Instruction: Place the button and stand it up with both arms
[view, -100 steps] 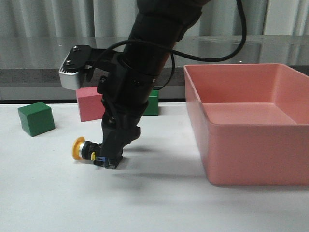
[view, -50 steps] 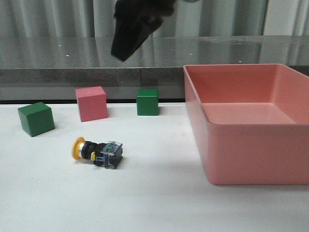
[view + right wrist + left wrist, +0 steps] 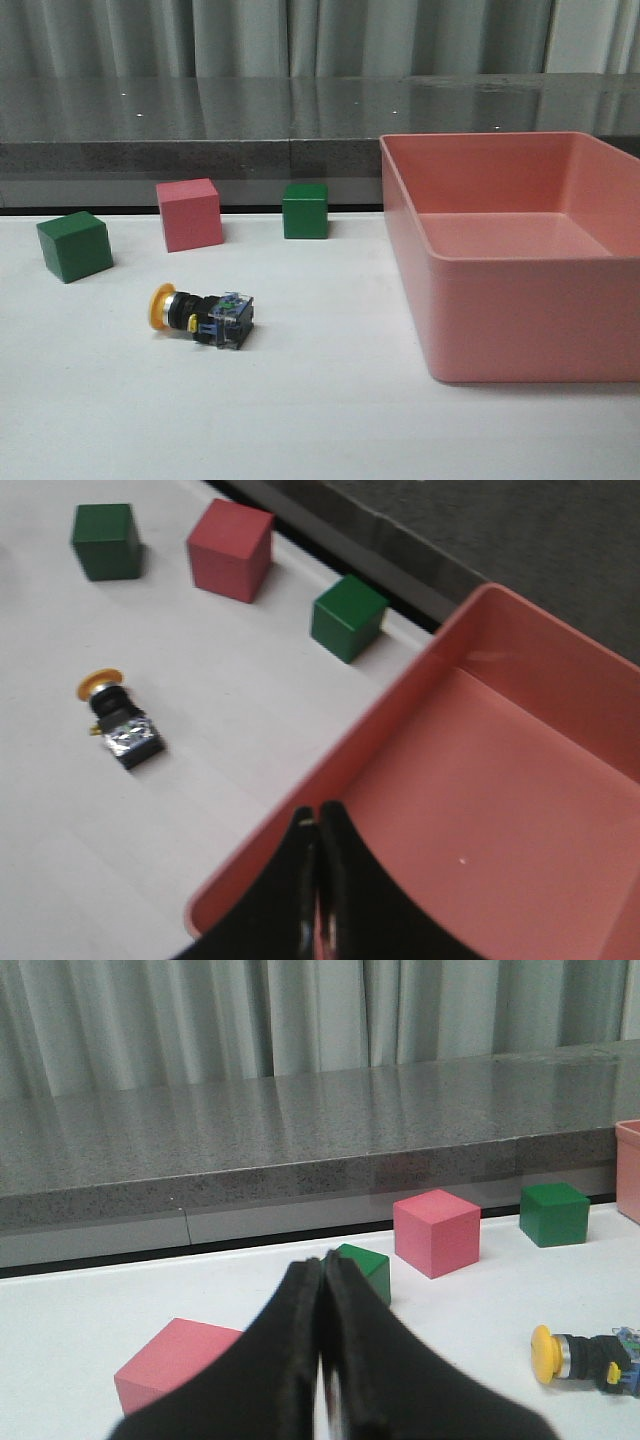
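Note:
The button lies on its side on the white table, yellow cap to the left, clear-blue block to the right. It also shows in the left wrist view and the right wrist view. No arm shows in the front view. My left gripper is shut and empty, held above the table, well to the left of the button. My right gripper is shut and empty, high above the near-left corner of the pink bin.
The pink bin fills the right side. A green cube, a pink cube and a second green cube stand behind the button. Another pink cube lies close to my left gripper.
The right arm, whose gripper stood at the button's block end a second ago, has lifted up and out of the front view. The button lies where it was.

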`<control>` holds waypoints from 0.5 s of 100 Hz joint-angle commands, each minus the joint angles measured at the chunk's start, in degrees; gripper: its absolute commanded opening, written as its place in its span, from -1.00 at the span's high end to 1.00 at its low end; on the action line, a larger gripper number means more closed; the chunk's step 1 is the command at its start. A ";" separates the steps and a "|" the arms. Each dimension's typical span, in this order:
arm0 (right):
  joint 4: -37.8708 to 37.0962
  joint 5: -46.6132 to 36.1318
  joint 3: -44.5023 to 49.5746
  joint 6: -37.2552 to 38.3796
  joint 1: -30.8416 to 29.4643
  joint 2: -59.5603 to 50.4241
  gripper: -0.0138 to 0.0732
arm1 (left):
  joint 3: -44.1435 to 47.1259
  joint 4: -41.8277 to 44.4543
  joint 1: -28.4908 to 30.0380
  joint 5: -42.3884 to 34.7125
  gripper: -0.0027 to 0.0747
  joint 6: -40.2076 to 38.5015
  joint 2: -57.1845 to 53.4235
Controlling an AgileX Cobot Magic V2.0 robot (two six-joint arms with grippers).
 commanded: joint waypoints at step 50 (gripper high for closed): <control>0.02 -18.54 31.60 1.73 -15.62 -38.00 0.82 | 2.04 -14.77 -0.05 -10.81 0.98 -0.62 -1.82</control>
